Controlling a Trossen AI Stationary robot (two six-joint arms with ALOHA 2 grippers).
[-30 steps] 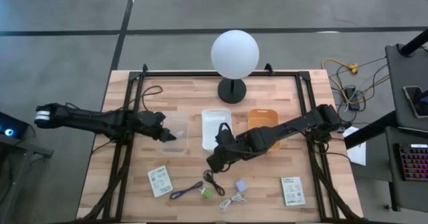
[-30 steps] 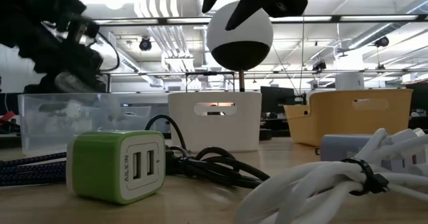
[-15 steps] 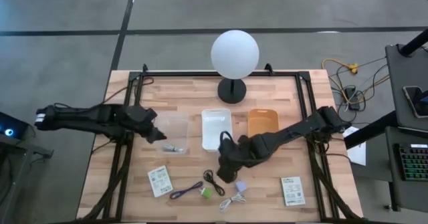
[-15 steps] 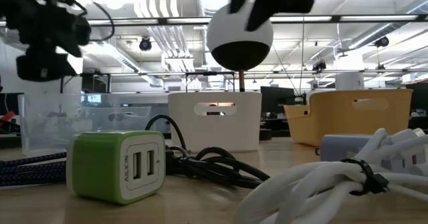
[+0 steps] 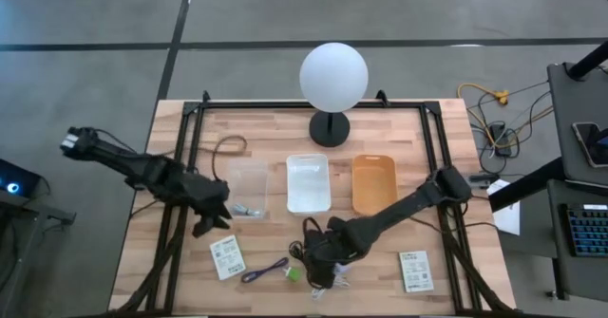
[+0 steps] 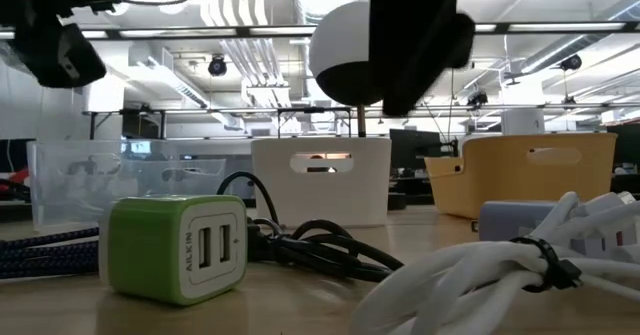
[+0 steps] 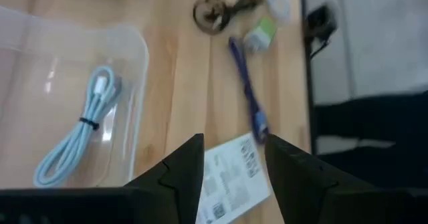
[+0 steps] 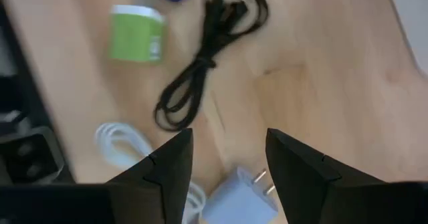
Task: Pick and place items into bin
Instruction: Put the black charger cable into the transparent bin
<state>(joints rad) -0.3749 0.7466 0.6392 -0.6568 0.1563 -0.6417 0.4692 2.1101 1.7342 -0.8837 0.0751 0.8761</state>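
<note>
My right hand point(image 8: 224, 160), fingers spread and empty, hangs above the grey-blue adapter point(image 8: 239, 197). My left hand point(image 7: 231, 164), also spread and empty, hovers above a white packet point(image 7: 231, 180) beside the clear bin point(image 5: 248, 187).

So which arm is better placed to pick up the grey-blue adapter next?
Right. The right gripper hangs open just above the grey-blue adapter, while the left gripper is over by the clear bin.

Three bins point(image 5: 308, 183), two arms, scattered items point(image 5: 285, 269) (cables, packets)

Three bins point(image 5: 308, 183), two packets point(image 5: 226, 256) (four cables point(image 5: 264, 271)).
</note>
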